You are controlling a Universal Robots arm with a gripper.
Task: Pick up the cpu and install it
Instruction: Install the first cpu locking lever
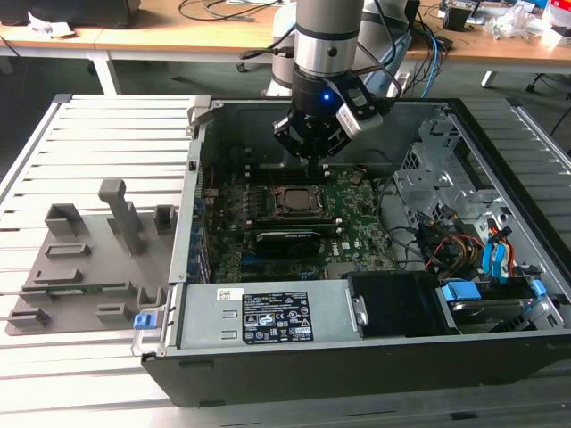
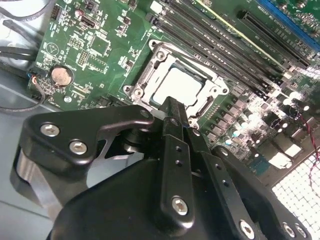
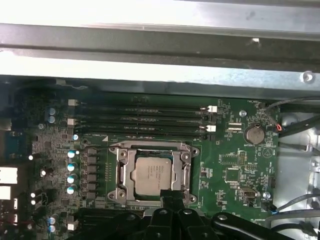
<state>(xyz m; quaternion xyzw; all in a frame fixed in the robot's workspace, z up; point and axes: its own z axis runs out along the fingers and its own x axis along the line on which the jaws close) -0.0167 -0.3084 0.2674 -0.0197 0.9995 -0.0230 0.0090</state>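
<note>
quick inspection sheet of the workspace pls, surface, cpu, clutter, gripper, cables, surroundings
surface: ribbed grey metal table carrying an open black computer case.
job's things: silver-topped square cpu sits inside the metal socket frame on the green motherboard.
clutter: grey plastic fixture tray on the exterior view's left.
grippers: black gripper hovers above the socket, holding nothing.
cables: coloured wires inside the case.
surroundings: wooden desks behind.

Cpu (image 3: 152, 176) top: pale brushed-looking metal, dull sheen. Socket frame (image 3: 121, 172) around it: bare silvery metal, glossier. Motherboard (image 3: 230, 150): green lacquered board, slightly glossy. Gripper (image 2: 172, 112): matt black metal links with bright steel screw heads. Computer case (image 1: 357, 366): dark matt outer wall; inner wall is raw grey sheet metal. Fixture tray (image 1: 80, 267): matt grey plastic. Table (image 1: 107, 120): ribbed pale aluminium, satin.
</note>
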